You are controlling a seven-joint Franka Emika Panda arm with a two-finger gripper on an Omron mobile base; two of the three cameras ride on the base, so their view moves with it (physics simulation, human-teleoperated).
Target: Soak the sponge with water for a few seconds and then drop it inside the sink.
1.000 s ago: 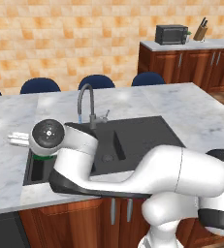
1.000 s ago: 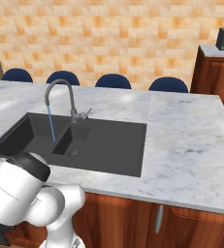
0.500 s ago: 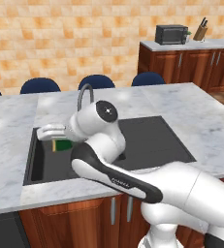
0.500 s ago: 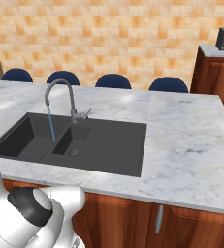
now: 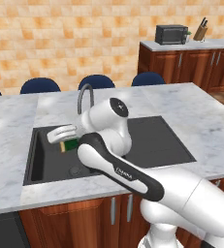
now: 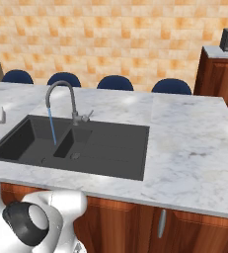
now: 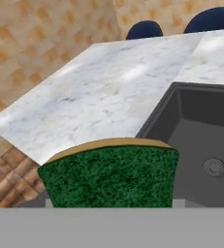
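The sponge (image 5: 71, 145), yellow with a dark green face, hangs just above the left basin of the dark sink (image 5: 152, 145), a little left of the grey faucet (image 5: 85, 96). My gripper (image 5: 65, 140) is shut on it, and the white arm arches over the sink's middle. In the hand view the sponge's green face (image 7: 111, 177) hides the fingertips; beyond it lie the sink (image 7: 191, 126) and a round drain (image 7: 214, 167). A thin blue stream of water (image 6: 52, 127) falls from the faucet (image 6: 61, 94) into the sink (image 6: 110, 148).
Marble counter (image 5: 200, 121) surrounds the sink on all sides. Blue chair backs (image 5: 97, 81) line its far edge. A microwave (image 5: 170, 34) and a knife block (image 5: 200, 31) sit on the wooden cabinets at the back right.
The arm has swung right, carrying the sponge from over the counter at the sink's left edge to above the left basin, nearer the faucet. The water keeps running.
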